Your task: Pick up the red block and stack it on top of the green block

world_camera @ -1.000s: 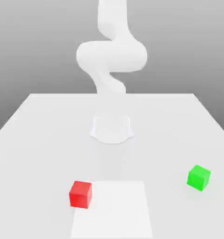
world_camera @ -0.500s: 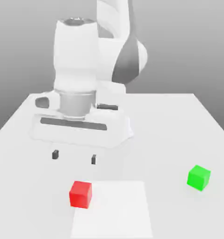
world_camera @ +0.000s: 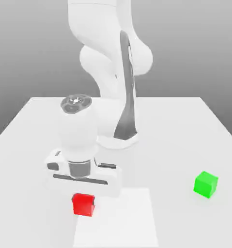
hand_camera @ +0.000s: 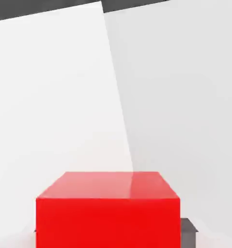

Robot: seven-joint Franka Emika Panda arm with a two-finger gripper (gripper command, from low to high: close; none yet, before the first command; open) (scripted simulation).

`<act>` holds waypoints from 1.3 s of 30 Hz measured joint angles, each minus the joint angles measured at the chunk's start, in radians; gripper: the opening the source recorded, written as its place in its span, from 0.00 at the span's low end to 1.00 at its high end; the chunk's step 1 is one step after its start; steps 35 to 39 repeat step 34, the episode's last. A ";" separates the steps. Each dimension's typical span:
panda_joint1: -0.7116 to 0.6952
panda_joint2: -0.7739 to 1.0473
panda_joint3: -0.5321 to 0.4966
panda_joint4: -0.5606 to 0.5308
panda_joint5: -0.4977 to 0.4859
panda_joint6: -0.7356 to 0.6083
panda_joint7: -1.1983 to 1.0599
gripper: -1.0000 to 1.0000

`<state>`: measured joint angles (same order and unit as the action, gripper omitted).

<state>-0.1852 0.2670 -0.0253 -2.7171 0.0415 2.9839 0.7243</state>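
We have the gripper (world_camera: 83, 198) clenched on the red block (world_camera: 83, 204), which sits near the front of the white table (world_camera: 185, 131), at the exterior view's left. We should lift it straight up first, so it does not slip, then carry it right toward the green block (world_camera: 206, 184). Farther back the table ends against a plain grey background

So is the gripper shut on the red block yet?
Shut on the red block: a dark fingertip presses its side, gripper lowered over it.
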 joint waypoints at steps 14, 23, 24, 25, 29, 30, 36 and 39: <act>0.290 -0.283 0.137 -0.020 -0.019 -0.259 -0.109 0.00; 0.660 -0.317 0.299 0.002 -0.012 -0.316 -0.283 0.00; 0.662 -0.300 0.299 0.004 -0.025 -0.301 -0.277 0.00; 0.661 -0.279 0.297 0.006 -0.041 -0.282 -0.269 0.00; 0.662 -0.178 0.279 0.011 -0.119 -0.190 -0.214 0.00; 0.668 -0.151 0.270 0.012 -0.140 -0.165 -0.199 0.00; 0.674 -0.125 0.260 0.012 -0.159 -0.142 -0.185 1.00; 0.674 -0.125 0.260 0.012 -0.159 -0.142 -0.185 1.00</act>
